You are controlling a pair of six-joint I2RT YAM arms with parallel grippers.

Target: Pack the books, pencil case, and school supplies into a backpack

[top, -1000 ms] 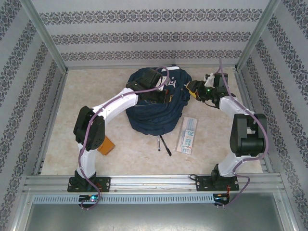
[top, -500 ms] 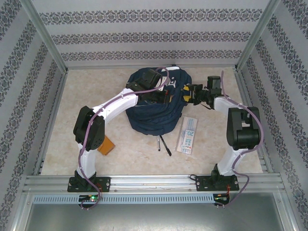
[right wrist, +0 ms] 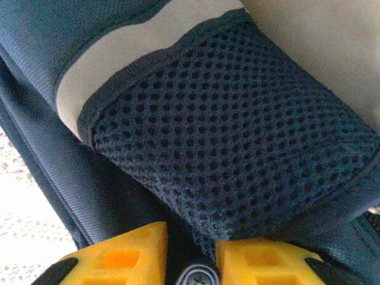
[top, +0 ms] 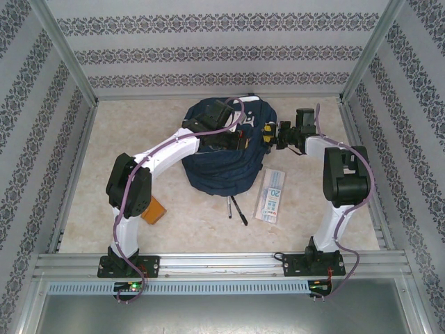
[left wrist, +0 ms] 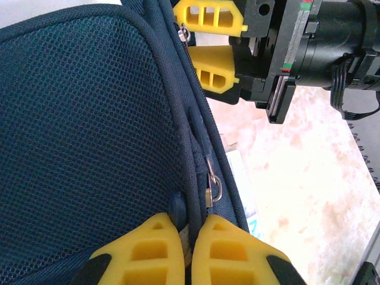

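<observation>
Between the yellow fingertips of the left claw (left wrist: 189, 237) runs the zip-edged seam of the backpack (top: 215, 174). Its jaws are pressed together on that fabric and pin it. Just ahead of those tips hangs a metal zipper pull (left wrist: 212, 187). Farther ahead, facing them, sits the right claw (right wrist: 190, 249), its fingers straddling the bag's rim below a mesh side pocket (right wrist: 237, 148). Dark fabric and a small grey piece show in the gap between the right fingers, and it cannot be told whether they have clamped.

The step looks like opening the main compartment. To do it well, the left claw should anchor the seam taut. The right claw should take a pull tab rather than loose cloth and draw along the zip line, not across it.

The left arm reaches forward and inward over the bag, wrist low. The right arm is folded at the elbow, forearm swung toward the left claw. Behind the right claw, toward the bases, lie the pencil case (top: 270, 195) and two black pens (top: 236, 207). The orange-brown booklet (top: 154, 209) rests well behind the left claw, unpacked.
</observation>
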